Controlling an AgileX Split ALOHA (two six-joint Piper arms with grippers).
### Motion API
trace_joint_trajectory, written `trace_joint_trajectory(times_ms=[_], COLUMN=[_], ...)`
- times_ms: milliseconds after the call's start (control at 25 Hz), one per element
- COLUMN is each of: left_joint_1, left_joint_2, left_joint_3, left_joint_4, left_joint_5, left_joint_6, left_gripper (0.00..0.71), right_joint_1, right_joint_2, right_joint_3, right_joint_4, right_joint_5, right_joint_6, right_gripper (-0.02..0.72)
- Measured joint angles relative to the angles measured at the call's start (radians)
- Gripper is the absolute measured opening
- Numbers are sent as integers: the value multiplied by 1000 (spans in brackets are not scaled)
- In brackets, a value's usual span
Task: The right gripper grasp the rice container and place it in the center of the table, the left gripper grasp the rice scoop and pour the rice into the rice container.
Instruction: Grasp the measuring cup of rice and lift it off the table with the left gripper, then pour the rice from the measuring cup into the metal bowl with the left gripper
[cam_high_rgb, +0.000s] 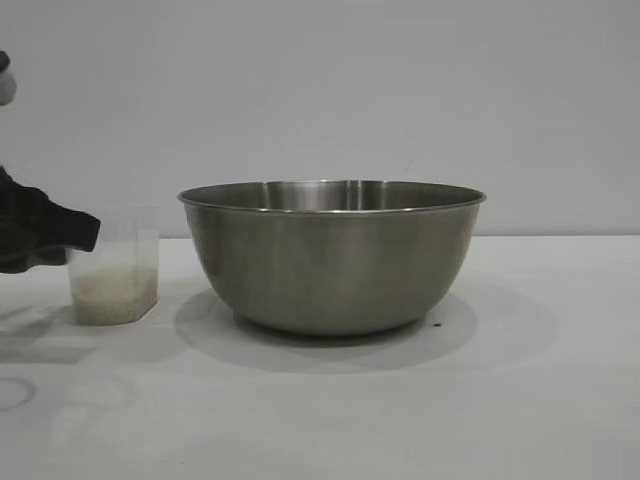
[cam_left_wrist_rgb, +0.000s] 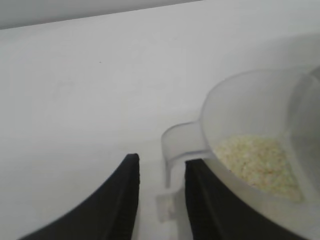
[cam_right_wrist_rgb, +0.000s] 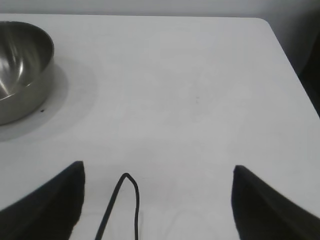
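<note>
Light, thin plastic cup (cam_high_rgb: 115, 280) with rice (cam_left_wrist_rgb: 260, 165) low inside, standing on table (cam_high_rgb: 400, 420) just beside steel bowl (cam_high_rgb: 332, 255). Probably easy to tip; best taken by looped handle. Left claw (cam_left_wrist_rgb: 161, 190) narrowly parted around handle, grip unconfirmed. Right claw (cam_right_wrist_rgb: 157, 200) wide open, empty.

1. Wall (cam_high_rgb: 400, 90): plain, pale grey, unmarked, filling the background behind the desk (cam_high_rgb: 560, 400).
2. Speck (cam_high_rgb: 437, 323): tiny, dark, lying on the desk surface; what it is cannot be made out.
3. Ring mark (cam_high_rgb: 12, 392): faint, circular, at the desk's near left corner, possibly a stain.
4. Dark area (cam_right_wrist_rgb: 312, 75): beyond the desk's right edge.
</note>
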Motion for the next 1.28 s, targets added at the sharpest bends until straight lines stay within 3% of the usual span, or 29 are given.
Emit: trace_joint_trajectory(times_ms=[160, 520, 1040, 1280], left_joint_1=[0, 0, 0, 0], left_joint_2=[4, -10, -235, -267], left_joint_3=[-13, -17, -53, -170], left_joint_4=[5, 13, 6, 181], left_joint_5=[0, 0, 14, 14], left_joint_6=[14, 71, 381, 588], left_gripper=[0, 0, 0, 0], right_joint_1=[0, 0, 0, 0], right_joint_2=[0, 0, 0, 0], right_joint_3=[0, 0, 0, 0], right_joint_4=[0, 0, 0, 0], right_joint_5=[0, 0, 0, 0], right_joint_6=[0, 0, 0, 0], right_gripper=[538, 538, 538, 538])
